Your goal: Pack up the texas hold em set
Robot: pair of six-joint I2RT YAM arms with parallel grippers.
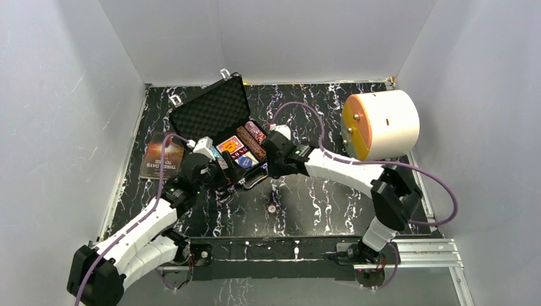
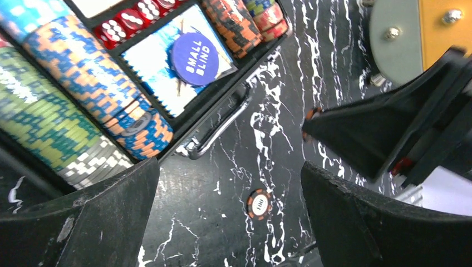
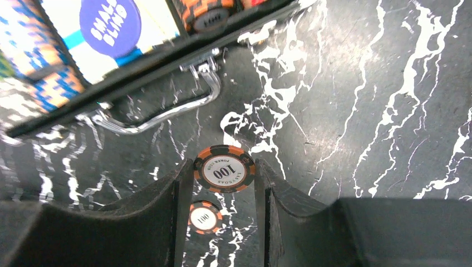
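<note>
Case: the black hard case (image 1: 210, 109) lies open left of centre, toward the far side of the table (image 1: 332, 197). Its lid is tipped back with the foam showing, so both arms can reach the tray.
Contents: the chip rows (image 2: 94, 89) stand on edge in their troughs. The red dice (image 2: 131, 22) sit in a slot between the two card decks. The Small Blind button (image 2: 194, 58) rests flat on a blue card deck (image 2: 153, 64).
Handle: the silver handle (image 3: 161, 114) lies flat against the table on the case's near side.
Right gripper: the right gripper (image 3: 221, 181) has its fingers drawn in and clamped on the rim of an orange-and-black 100 chip (image 3: 225, 168).
Held chip, place: it is off the table, just near of the handle, with its face toward the wrist camera.
Why held so: a rim pinch leaves both faces free. I judge this suits slipping the chip on edge into a trough.
Loose chip: a second 100 chip (image 1: 273, 208) lies flat on the table near of the case, about centre, and nothing touches it. In the right wrist view it sits below the held one.
Left gripper: the left gripper (image 2: 231, 172) has its fingers spread wide and holds nothing. It hovers by the case's near edge, and no contact is visible.
Why placed so: it may be waiting, or moving in for one of the chips. I cannot tell which.
Not of the set: the white cylinder (image 1: 383, 124) stands far right, and the dark booklet (image 1: 156, 156) lies left of the case.
Left to do: two chips are out of the tray and the lid is not yet shut.
</note>
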